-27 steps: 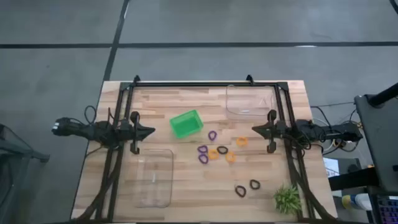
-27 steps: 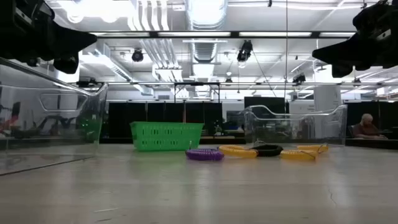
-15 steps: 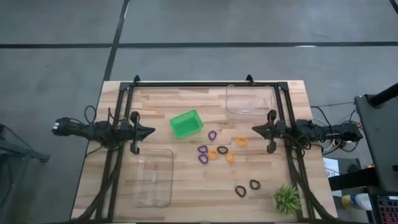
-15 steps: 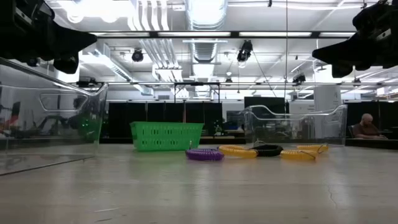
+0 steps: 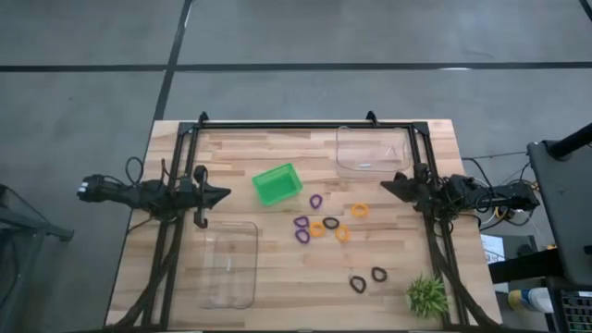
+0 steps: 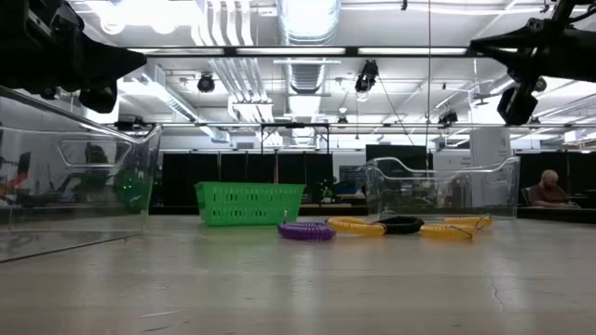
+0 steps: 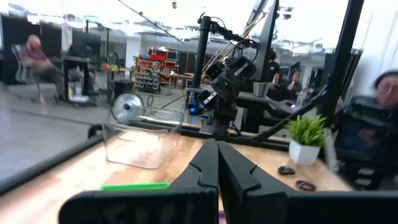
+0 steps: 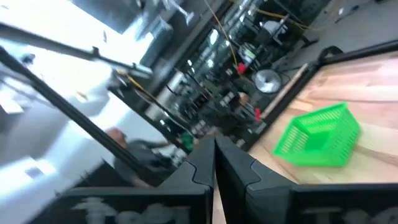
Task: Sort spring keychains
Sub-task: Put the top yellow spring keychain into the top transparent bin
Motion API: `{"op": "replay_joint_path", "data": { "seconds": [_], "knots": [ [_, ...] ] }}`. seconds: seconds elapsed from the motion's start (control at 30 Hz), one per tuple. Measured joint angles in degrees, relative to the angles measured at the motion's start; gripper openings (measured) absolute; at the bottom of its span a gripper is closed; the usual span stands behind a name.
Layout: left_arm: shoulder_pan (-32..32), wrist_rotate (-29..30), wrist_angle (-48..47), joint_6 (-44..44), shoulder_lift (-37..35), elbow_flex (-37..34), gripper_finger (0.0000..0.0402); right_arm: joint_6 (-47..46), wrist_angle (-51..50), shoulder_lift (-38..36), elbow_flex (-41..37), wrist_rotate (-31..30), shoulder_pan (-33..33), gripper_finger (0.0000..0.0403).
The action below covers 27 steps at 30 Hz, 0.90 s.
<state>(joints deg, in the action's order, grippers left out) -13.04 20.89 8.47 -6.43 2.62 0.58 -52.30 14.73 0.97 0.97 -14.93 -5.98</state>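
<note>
The spring keychains lie flat on the wooden table in the high view: purple (image 5: 302, 222), orange (image 5: 317, 228) and one black (image 5: 331, 223) loop in a loose cluster at mid-table, with two black loops (image 5: 358, 284) nearer the near edge. In the low view they show as a low row, the purple keychain (image 6: 306, 231) in front. My left gripper (image 5: 227, 195) (image 7: 217, 146) hovers shut over the table's left half, pointing right. My right gripper (image 5: 384, 183) (image 8: 214, 142) hovers shut over the right half, pointing left and slanted toward the far edge, to the right of the cluster.
A green bin (image 5: 277, 183) stands left of the cluster. One clear bin (image 5: 372, 148) sits by the far edge, another clear bin (image 5: 229, 264) near the left front. A small spiky plant (image 5: 427, 296) stands at the near right corner. The black frame (image 5: 305, 125) rims the table.
My right gripper has rolled about its wrist and swung a little toward the table's far edge, drawing back slightly to the right; it stays shut. The keychains lie where they lay.
</note>
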Motion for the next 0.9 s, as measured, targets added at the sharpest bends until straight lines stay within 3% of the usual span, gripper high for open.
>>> {"op": "replay_joint_path", "data": {
  "seconds": [0.2, 0.53, 0.8, 0.9],
  "knots": [
    [0.02, 0.19, 0.02, -18.38, 0.0, 0.02, 0.0, -7.97, 3.43, -0.05, 0.0, -1.69, 0.04, 0.0008],
    [0.06, 0.21, 0.86, -45.72, -0.02, 0.0, 0.0, -24.21, 4.83, 6.21, 0.49, 2.72, -0.02, 0.0008],
    [0.08, 0.73, 0.92, -46.17, -0.02, 0.02, 0.0, -21.75, 3.22, 22.65, 10.43, 5.13, -0.02, 0.0008],
    [0.07, 0.86, 0.92, -46.17, -0.02, 0.0, 0.0, -19.22, -0.35, 29.66, 15.78, 9.91, 0.0, 0.0008]
  ]
}}
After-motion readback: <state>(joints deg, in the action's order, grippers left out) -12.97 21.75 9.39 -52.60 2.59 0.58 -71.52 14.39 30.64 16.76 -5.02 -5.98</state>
